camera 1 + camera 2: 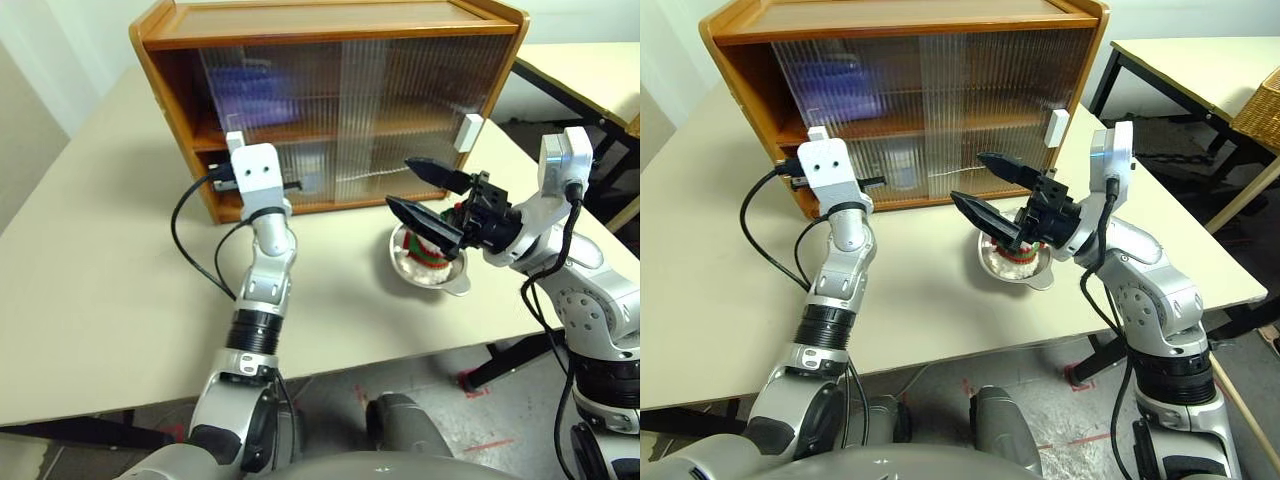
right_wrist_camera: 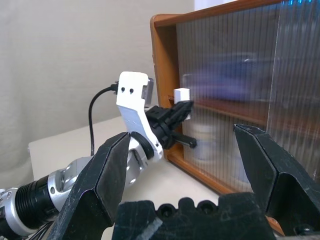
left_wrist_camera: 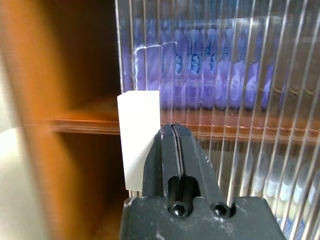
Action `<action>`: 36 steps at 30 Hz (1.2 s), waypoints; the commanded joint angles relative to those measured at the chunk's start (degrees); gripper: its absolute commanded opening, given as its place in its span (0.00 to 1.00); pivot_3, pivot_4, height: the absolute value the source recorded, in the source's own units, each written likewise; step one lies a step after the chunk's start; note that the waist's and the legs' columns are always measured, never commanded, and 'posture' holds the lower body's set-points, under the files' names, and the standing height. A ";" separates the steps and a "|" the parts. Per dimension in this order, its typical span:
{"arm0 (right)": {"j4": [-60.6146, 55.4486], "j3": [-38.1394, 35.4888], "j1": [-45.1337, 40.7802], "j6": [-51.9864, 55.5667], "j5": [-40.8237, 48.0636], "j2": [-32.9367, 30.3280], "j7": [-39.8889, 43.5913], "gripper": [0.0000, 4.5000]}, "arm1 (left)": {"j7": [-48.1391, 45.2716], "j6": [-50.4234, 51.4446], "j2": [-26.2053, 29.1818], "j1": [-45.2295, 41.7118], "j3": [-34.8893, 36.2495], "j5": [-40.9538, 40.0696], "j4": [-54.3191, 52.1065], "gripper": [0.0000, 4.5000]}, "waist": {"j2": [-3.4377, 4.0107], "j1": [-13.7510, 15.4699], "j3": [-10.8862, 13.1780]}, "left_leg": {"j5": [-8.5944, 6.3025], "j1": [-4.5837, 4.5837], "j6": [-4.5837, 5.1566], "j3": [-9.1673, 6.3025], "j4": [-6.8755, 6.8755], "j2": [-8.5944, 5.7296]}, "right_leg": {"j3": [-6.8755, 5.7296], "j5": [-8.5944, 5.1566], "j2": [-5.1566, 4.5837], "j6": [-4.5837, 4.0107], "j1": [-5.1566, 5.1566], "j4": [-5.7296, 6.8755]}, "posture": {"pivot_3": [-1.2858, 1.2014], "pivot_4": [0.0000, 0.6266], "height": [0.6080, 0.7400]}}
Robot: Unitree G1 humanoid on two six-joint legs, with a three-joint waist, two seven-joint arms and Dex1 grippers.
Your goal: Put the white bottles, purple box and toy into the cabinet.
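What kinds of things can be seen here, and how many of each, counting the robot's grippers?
cabinet: 1
white door handles: 2
purple box, behind the ribbed door: 1
steel bowl: 1
toy, in the bowl: 1
left gripper and right gripper: 2
white bottles: too blurred to count
Total counted: 8

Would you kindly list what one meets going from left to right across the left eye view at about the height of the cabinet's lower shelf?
Left gripper at the left door's white handle → cabinet → right gripper → steel bowl holding the toy.
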 commanded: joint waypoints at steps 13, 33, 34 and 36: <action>1.98 0.80 -0.96 -1.08 -1.31 0.59 0.74 1.00 | 4.93 2.61 1.98 0.69 3.37 1.96 -0.17 0.01 | -0.01 0.40 0.00 | 0.00 -0.01 0.00 0.00 0.00 0.01 | 0.00 0.03 -0.01 -0.03 0.00 0.00 | 0.51 0.00 1.00; 2.04 0.73 -1.41 -0.98 -2.15 1.06 0.81 1.00 | -11.91 -2.03 0.12 1.85 -1.99 -4.88 -0.23 0.01 | -0.02 0.50 -0.01 | 0.00 0.00 0.00 0.07 -0.05 -0.02 | 0.01 0.05 -0.01 -0.07 0.00 -0.05 | 0.51 0.00 1.00; 2.10 0.80 -1.43 -0.96 -2.26 1.00 0.91 1.00 | -15.07 -2.54 1.08 2.42 -3.90 -4.40 -0.39 0.01 | -0.01 0.47 -0.01 | 0.00 -0.01 0.00 0.12 -0.05 -0.02 | 0.01 0.05 -0.01 -0.08 0.00 -0.05 | 0.51 0.00 1.00; 2.08 0.94 -1.26 -0.99 -2.44 0.92 1.14 1.00 | -20.03 -2.78 1.50 3.32 -5.19 -6.39 -1.55 0.01 | -0.01 0.43 -0.01 | 0.00 -0.01 0.00 0.21 -0.06 -0.02 | 0.01 0.03 0.00 -0.10 0.00 -0.06 | 0.51 0.00 1.00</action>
